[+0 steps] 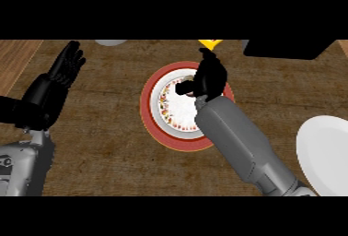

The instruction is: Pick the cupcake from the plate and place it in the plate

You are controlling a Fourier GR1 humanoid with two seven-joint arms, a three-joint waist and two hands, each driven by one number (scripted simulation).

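Observation:
A red-rimmed plate (151, 120) lies in the middle of the counter. On it stands the cupcake (178, 108), white on top with red and orange specks round its edge. My right hand (209, 76) hangs over the plate's far right part, partly over the cupcake, fingers stretched away from me and thumb poking left over the cupcake's far edge. It holds nothing, and the forearm hides the plate's right side. A plain white plate (325, 156) sits at the right edge. My left hand (62, 68) rests open at the upper left, fingers up.
A yellow object (211, 44) lies just past my right hand's fingertips. A black block (285, 48) fills the top right corner. A pale round thing (110, 42) peeks in at the top. A lighter wooden strip (15, 60) runs along the left edge.

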